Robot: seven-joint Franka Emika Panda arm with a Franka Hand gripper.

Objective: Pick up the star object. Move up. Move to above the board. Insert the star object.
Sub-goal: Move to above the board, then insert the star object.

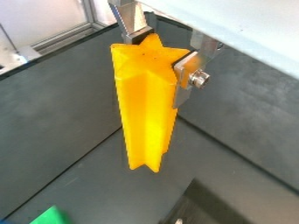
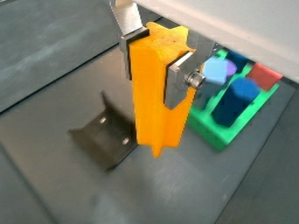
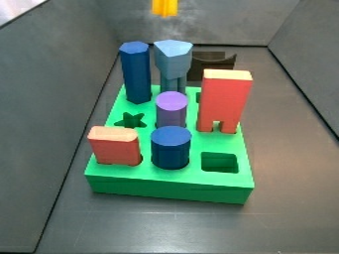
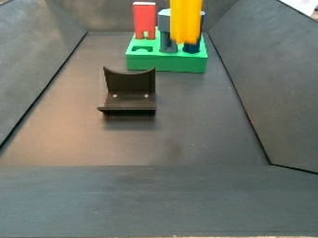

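My gripper (image 1: 158, 54) is shut on the top of the star object (image 1: 146, 109), a tall orange-yellow ridged prism that hangs upright and clear of the floor. It shows in both wrist views; in a wrist view the gripper (image 2: 156, 68) holds the star object (image 2: 158, 105) between the fixture (image 2: 107, 136) and the green board (image 2: 222, 131). In a side view only the star's lower end (image 3: 163, 7) shows, beyond the far edge of the board (image 3: 159, 185). The board's star hole (image 3: 130, 120) is open. In a side view the star (image 4: 187, 23) hangs in front of the board (image 4: 168, 61).
On the board stand a dark blue hexagonal column (image 3: 134, 71), a light blue block (image 3: 172, 62), a red arch block (image 3: 225, 99), a purple cylinder (image 3: 171, 107), a blue cylinder (image 3: 169, 147) and a salmon block (image 3: 114, 145). A square hole (image 3: 220, 163) is open. The fixture (image 4: 128, 90) stands mid-floor.
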